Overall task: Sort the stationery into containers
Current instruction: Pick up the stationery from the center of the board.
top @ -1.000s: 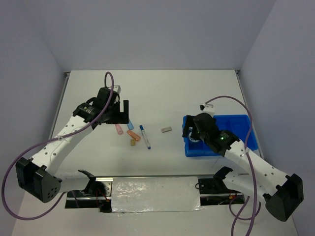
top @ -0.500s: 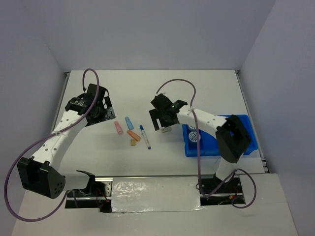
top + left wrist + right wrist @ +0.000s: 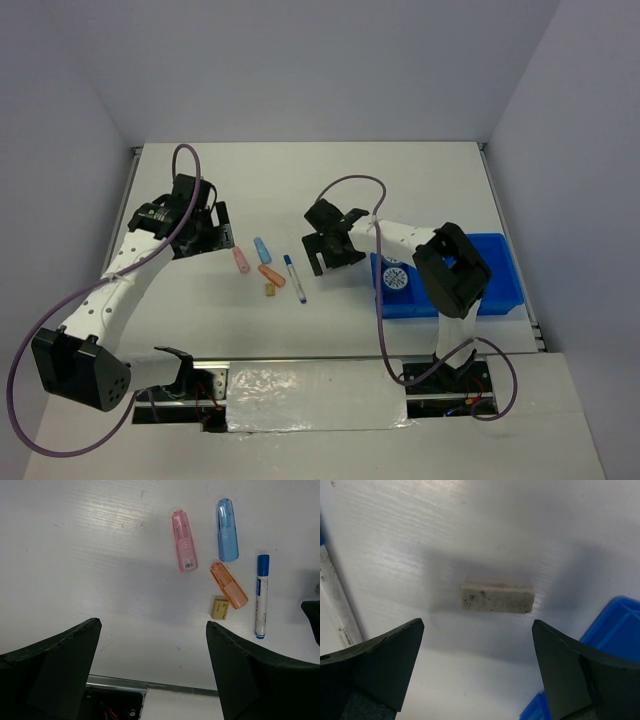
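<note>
Quick count: 3 bars: pink bar (image 3: 184, 540), light-blue bar (image 3: 227, 530), orange bar (image 3: 229, 585). Plus 1 pen (image 3: 261, 596), 1 tan block (image 3: 220, 607), 1 grey block (image 3: 497, 597), 1 tray (image 3: 501, 266), 2 tape rolls (image 3: 396, 279) visible.

Top external cam: fixed high, behind both arm bases, tilted down & fwd, far off; it takes in the whole counter (image 3: 420, 190), both arms and the walls round it. Left wrist cam: looks approx. straight down past the left end effector (image 3: 152, 625) from mid height, covering pink bar (image 3: 184, 540), light-blue bar (image 3: 227, 530), orange bar (image 3: 229, 585), tan block (image 3: 220, 607) and pen (image 3: 261, 597). Right wrist cam: also faces down but v. close, grey block (image 3: 497, 597) at centre, tray (image 3: 615, 625) corner btm right. Shared: the pen shows in all 3 views, and the bar cluster in top & left wrist.
</note>
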Motion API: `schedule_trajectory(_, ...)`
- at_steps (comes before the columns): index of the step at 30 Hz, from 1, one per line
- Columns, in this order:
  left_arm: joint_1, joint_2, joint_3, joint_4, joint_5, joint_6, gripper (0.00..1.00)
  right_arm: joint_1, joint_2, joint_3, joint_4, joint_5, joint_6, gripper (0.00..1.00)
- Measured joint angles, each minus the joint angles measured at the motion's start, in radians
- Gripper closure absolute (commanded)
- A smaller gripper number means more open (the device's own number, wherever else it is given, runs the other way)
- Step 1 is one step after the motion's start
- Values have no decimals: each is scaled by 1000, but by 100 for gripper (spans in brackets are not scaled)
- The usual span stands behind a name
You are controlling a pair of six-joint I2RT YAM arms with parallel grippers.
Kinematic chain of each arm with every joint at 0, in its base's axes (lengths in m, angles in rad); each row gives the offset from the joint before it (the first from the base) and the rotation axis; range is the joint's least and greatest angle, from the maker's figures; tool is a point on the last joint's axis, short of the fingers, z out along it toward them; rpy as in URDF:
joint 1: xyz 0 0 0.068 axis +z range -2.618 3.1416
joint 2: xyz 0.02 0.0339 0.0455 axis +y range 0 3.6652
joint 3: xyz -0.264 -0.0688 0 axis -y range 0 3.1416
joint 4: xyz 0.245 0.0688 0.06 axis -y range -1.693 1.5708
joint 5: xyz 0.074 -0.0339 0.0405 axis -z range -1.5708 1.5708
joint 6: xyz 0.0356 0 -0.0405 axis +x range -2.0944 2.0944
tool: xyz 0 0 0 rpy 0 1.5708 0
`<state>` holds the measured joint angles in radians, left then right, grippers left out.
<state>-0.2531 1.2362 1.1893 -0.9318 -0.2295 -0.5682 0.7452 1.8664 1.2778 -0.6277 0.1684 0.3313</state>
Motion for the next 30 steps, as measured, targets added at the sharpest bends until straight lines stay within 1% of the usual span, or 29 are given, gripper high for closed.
schedule_trajectory(7, 1, 0, 0, 13, 20, 20, 1, -33, 56, 6, 50, -16, -5, 6)
schedule_trajectory(8, 1, 0, 0, 14, 24, 20, 1, -39, 58, 7, 58, -18, -6, 8)
schedule_trajectory(9, 1, 0, 0, 16, 26, 20, 1, -42, 60, 7, 61, -22, -6, 19)
schedule_trajectory(11, 1, 0, 0, 19, 30, 21, 1, -48, 62, 7, 69, -28, -9, 34)
schedule_trajectory(12, 1, 0, 0, 19, 32, 21, 1, -50, 62, 7, 72, -27, -8, 44)
schedule_trajectory(15, 1, 0, 0, 19, 33, 23, 1, -53, 62, 8, 74, -35, -4, 55)
schedule_trajectory(20, 2, 0, 0, 19, 34, 23, 1, -53, 37, 5, 75, -69, -3, 55)
schedule_trajectory(22, 2, 0, 0, 20, 34, 23, 1, -55, -14, 5, 71, -93, -4, 54)
schedule_trajectory(25, 2, 0, 0, 20, 34, 29, 1, -73, -147, 35, 24, -100, -8, 53)
schedule_trajectory(28, 2, 1, -1, 21, 34, 42, 1, -153, -278, 98, -2, -92, -5, 53)
schedule_trajectory(30, 2, 2, -4, 27, 37, 43, 1, -256, -354, 93, -7, -79, -3, 52)
